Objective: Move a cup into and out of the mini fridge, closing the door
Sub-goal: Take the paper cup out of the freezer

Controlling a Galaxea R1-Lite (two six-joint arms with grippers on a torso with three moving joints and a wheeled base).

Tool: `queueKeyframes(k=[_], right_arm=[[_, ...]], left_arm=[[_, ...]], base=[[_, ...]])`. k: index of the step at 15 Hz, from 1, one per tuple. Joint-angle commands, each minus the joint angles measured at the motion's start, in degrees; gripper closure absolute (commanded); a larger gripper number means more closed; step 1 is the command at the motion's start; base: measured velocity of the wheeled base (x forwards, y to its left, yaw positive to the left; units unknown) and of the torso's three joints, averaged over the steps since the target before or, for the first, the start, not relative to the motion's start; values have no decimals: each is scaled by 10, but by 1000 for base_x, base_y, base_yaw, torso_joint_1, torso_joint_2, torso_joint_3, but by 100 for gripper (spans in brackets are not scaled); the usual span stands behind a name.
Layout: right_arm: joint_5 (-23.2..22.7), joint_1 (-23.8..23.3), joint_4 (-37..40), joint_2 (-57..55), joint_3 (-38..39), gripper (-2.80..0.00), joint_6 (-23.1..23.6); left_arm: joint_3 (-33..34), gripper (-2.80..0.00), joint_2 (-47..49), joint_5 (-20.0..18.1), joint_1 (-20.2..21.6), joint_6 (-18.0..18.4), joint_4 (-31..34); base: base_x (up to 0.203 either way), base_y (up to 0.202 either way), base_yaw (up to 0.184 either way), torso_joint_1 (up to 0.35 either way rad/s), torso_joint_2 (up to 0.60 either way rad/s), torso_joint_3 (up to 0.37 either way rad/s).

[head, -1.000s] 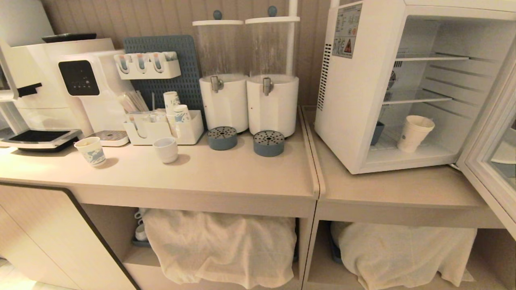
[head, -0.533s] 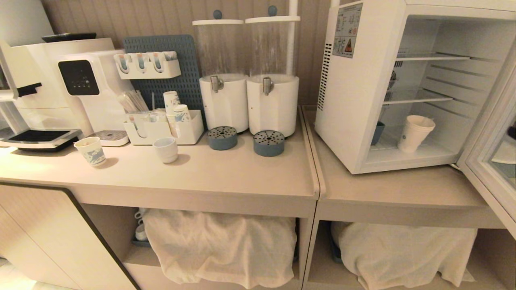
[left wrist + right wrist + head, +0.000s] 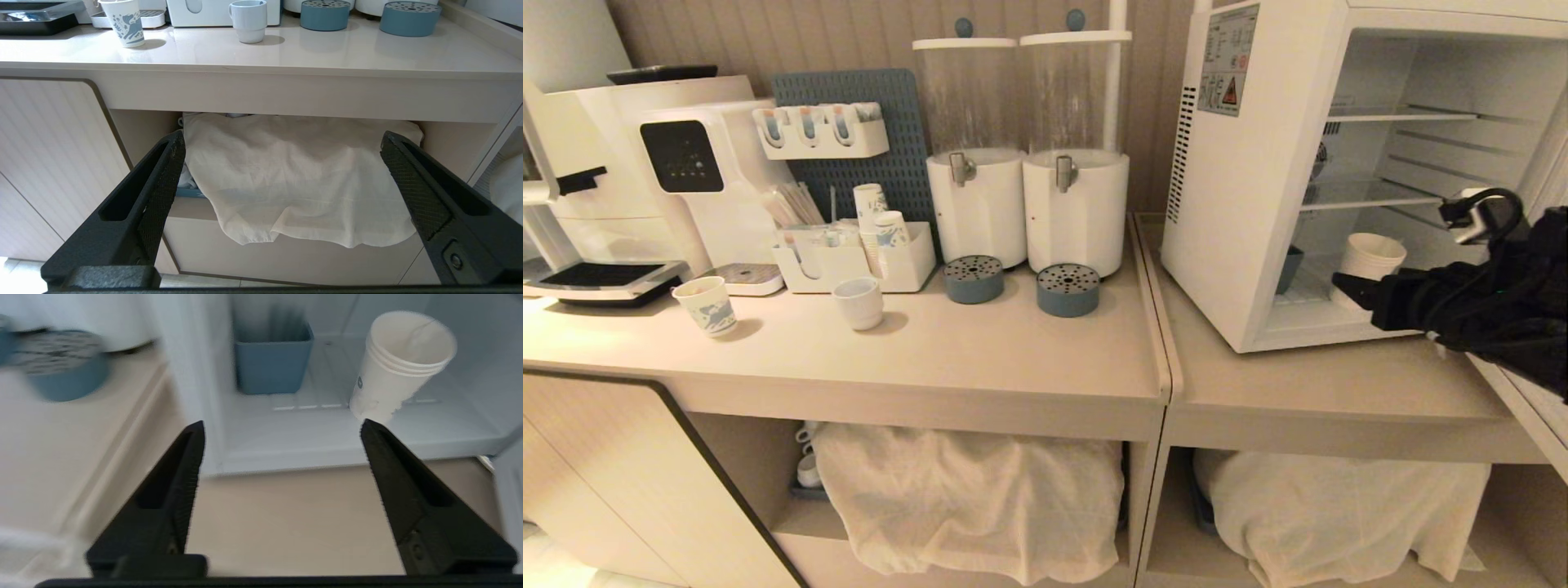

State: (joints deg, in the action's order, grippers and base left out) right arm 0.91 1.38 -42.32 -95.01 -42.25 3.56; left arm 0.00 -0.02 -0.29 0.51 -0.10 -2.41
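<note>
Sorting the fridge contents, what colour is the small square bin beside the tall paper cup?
Blue; the small square blue plastic bin shows best in the right wrist view.

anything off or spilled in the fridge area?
No spill or damage visible. The cup stands on the mini fridge floor, appearing to lean in both views, possibly perspective. The right pincer, open, is in front of the fridge opening, not touching the cup.

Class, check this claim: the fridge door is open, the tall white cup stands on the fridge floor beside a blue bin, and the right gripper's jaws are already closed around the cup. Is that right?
Not quite. The right gripper has its jaws open and short of the cup, outside the mini fridge; the right wrist view shows this. The door is open, and the cup stands on the fridge floor beside the blue bin.
</note>
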Motion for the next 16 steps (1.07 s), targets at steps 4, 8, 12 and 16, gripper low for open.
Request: queueKeyframes(k=[4,8,12,16], right_arm=[[36,-37,-85,-150,-44,-280,-1],[36,-70,-137,-157,-24,-280,-2],[34,-87,-142,-182,-38,-280,-2],[34,-93,-140,-221,-79,-280,-4]], left_arm=[[8,-280,0,0,0,0,0],[8,-280,0,0,0,1,0],[9,-280,0,0,0,-1,-1],[9,-280,0,0,0,-1,-1]], base=[[0,0,0,0,0,0],[0,0,0,0,0,0],[0,0,0,0,0,0],[0,0,0,0,0,0]])
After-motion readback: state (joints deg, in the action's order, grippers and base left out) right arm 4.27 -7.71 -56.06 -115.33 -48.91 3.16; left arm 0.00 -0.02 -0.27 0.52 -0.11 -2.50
